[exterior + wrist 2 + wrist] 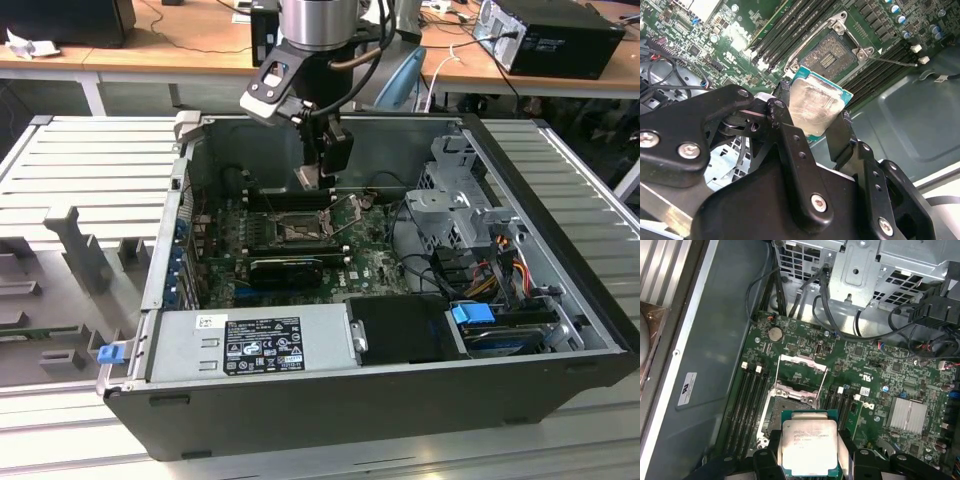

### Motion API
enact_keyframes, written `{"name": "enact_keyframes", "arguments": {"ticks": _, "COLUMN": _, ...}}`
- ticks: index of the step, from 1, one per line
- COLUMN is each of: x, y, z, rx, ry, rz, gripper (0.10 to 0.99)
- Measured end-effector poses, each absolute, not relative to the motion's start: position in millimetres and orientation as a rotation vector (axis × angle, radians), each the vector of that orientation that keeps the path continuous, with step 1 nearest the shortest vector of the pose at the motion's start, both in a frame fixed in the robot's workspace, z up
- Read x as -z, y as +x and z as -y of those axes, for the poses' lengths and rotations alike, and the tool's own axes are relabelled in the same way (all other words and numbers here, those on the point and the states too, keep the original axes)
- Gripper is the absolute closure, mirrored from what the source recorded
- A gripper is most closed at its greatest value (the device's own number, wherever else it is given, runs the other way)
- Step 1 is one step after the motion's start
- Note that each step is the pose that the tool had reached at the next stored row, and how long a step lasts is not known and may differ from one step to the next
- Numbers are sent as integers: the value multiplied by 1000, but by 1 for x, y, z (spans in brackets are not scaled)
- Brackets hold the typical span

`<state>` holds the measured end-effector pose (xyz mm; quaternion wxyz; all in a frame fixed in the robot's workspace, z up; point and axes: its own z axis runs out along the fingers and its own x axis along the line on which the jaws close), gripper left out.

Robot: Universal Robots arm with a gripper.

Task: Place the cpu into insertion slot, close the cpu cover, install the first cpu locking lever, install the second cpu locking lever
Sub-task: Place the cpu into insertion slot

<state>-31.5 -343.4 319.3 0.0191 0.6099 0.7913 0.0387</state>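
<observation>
**Gripper** [318,172]: black, two fingers [839,136], hanging inside the open computer case [350,410]. The fingers are closed on opposite edges of the cpu [814,107].

**Cpu**: pale silver-grey face on a green-edged base. It is held in the air above the green motherboard [865,360], close to the insertion slot [790,401] but apart from it and not seated. It sits tilted in the second wrist view.

**Insertion slot**: black frame with the dark pin-grid centre exposed.

**Cpu cover** [801,371]: silvery frame plate with a large window. It stands raised off the slot along one edge, so the slot is open.

**Locking lever** [895,61]: thin wire rod, angled out from a corner of the socket bracket across the neighbouring memory slots [747,405].

**Memory slots**: long black rows on both sides of the insertion slot.

**Other contents of the case:**
- Grey power supply [250,345], along the near side.
- Metal drive cage [455,205], at the exterior view's right.
- Finned heat sink [907,415] and coin cell [774,332], both on the motherboard.

**Support**: slatted metal table [100,150], with the case lying on it, open side up.
</observation>
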Motion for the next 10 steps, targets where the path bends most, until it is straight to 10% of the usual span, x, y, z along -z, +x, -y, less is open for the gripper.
{"name": "enact_keyframes", "arguments": {"ticks": 10, "x": -317, "y": -31, "z": 343, "rx": -120, "ry": 1911, "rz": -2441, "gripper": 557}}
